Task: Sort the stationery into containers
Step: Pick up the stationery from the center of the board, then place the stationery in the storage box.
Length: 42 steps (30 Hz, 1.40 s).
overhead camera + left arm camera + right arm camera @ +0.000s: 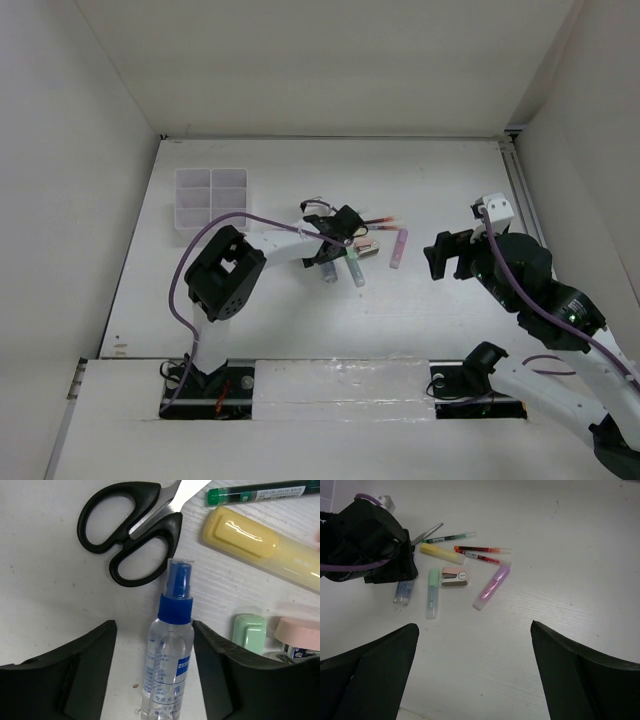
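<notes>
My left gripper point(154, 625) is open and low over the table. Its jaws straddle the clear blue-capped bottle point(167, 660), which lies flat; the right finger is close to it, the left stands apart. Black-handled scissors point(127, 530), a yellow marker point(250, 542), a green pen point(255, 492) and a green marker point(250, 632) lie just ahead. In the top view this gripper point(340, 235) is over the pile. The white compartment tray point(211, 188) stands at the back left. My right gripper point(474, 625) is open and empty, to the right of the pile point(440, 255).
A pink marker point(491, 586), two red pens point(480, 550) and a small pink-and-tan block point(455, 576) lie right of the left gripper. White walls close in the table on the left, back and right.
</notes>
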{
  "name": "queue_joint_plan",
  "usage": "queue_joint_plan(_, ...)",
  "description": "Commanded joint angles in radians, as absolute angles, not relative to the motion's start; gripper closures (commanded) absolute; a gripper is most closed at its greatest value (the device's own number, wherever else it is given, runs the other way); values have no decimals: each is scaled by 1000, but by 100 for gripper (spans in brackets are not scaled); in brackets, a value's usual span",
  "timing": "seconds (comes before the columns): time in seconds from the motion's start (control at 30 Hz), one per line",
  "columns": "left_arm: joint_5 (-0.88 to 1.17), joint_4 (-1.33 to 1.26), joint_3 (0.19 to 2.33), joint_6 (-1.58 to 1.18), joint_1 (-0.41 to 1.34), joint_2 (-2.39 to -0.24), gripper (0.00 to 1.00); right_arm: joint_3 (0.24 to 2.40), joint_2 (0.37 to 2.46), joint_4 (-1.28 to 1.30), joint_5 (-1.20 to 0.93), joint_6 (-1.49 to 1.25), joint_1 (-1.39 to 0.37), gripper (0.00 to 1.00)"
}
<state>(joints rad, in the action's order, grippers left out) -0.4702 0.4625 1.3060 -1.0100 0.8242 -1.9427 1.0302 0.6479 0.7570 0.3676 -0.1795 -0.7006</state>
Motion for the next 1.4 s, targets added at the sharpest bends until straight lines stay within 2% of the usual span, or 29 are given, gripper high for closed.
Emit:
queue_joint_plan(0.0, -454, 477, 1335, -1005, 821, -1948, 45, 1020, 641, 744, 362, -175, -695, 0)
queue_joint_plan(0.1, -430, 468, 1325, -1005, 821, -1957, 62, 1020, 641, 744, 362, -175, -695, 0)
queue_joint_plan(0.13, -419, 468, 1316, -1005, 821, -1957, 74, 1020, 641, 744, 362, -166, -695, 0)
queue_joint_plan(0.27, -410, 468, 1316, -1005, 821, -1957, 100, 1029, 641, 744, 362, -166, -695, 0)
queue_joint_plan(0.53, -390, 511, 1318, -916, 821, -1807, 100, 1039, 650, 744, 362, -156, -695, 0)
queue_joint_plan(0.77, -570, 632, 1465, -804, 807, -1654, 100, 1039, 650, 735, 362, -156, -695, 0)
queue_joint_plan(0.9, -748, 660, 1575, -766, 663, -1603, 100, 1039, 650, 713, 341, -156, -695, 0)
queue_joint_plan(1.03, -842, 672, 1641, -859, 490, -1583, 100, 1006, 640, 666, 304, -156, -695, 0)
queue_joint_plan(1.17, -972, 580, 1689, -827, 393, -1597, 100, 996, 640, 637, 240, -156, -695, 0)
queue_joint_plan(1.23, -998, 447, 1689, -758, 359, -1609, 100, 974, 640, 612, 216, -156, -695, 0)
queue_joint_plan(1.37, -925, 105, 1565, -534, 272, -1583, 100, 953, 640, 565, 178, -166, -695, 0)
